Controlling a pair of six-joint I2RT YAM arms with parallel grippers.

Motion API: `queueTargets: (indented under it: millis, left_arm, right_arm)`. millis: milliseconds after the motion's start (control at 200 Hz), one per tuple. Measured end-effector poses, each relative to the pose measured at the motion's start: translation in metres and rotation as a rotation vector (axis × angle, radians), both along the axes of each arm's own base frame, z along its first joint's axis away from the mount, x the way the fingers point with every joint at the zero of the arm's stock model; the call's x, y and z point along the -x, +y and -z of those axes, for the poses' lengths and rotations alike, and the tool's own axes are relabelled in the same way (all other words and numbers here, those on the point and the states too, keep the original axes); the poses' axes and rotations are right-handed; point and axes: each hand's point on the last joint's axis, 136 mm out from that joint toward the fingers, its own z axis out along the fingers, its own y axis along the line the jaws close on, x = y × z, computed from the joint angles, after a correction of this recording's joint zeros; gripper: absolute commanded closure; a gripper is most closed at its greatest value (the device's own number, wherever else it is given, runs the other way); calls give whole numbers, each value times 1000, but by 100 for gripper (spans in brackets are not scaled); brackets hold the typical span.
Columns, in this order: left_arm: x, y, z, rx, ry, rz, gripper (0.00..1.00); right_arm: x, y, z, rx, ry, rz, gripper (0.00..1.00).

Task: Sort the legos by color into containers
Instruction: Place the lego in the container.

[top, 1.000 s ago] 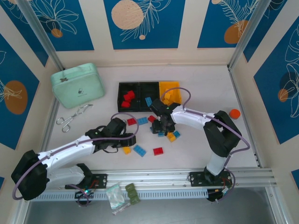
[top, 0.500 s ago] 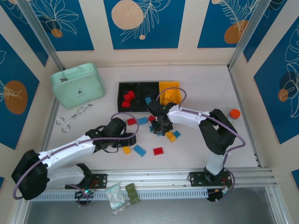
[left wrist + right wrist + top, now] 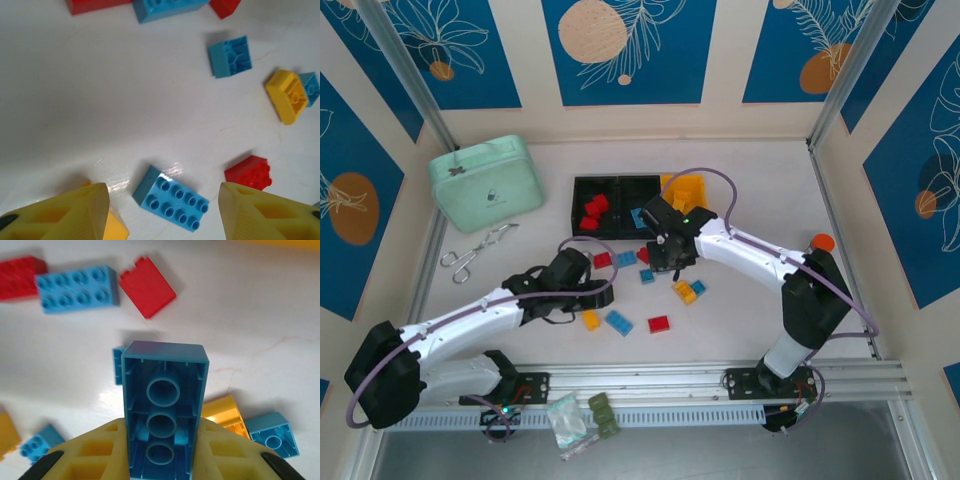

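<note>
My right gripper (image 3: 162,440) is shut on a blue lego (image 3: 164,400), held off the table with its hollow underside facing the camera. In the top view this gripper (image 3: 665,248) hovers just in front of the containers (image 3: 620,181), a row of two black bins and a yellow one (image 3: 685,187). Red legos (image 3: 594,210) lie in the left bin. My left gripper (image 3: 163,196) is open, low over a blue eight-stud lego (image 3: 172,199) that lies between its fingers. A yellow lego (image 3: 591,320), a red one (image 3: 659,323) and several others lie scattered nearby.
A mint-green case (image 3: 486,183) sits at the back left, with metal scissors (image 3: 475,250) in front of it. An orange cap (image 3: 822,242) lies at the right. Dark green blocks (image 3: 604,414) and a clear bag (image 3: 566,420) rest by the near rail.
My right gripper closed on the blue lego, lifted it from the pile and carried it back towards the bins. The left arm has stayed still.
</note>
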Motion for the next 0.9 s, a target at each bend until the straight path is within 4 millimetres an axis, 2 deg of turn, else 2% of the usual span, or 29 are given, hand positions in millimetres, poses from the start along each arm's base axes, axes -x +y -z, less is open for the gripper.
queueTargets:
  millis: [175,340,645,900]
  left_arm:
    - [-20,0,-20,52,-37,-36,41]
    - [-35,2,-35,88,-64,-63,41]
    - [-38,1,-40,104,-72,-57,41]
    - [-37,1,-37,107,-62,-56,40]
  right_arm:
    - [-23,5,-26,-45,-45,9,73]
    - [-64,21,-43,-76,-82,14,73]
    - [-132,33,-29,-34,-69,42,73]
    - [-171,34,-10,29,-56,63,72]
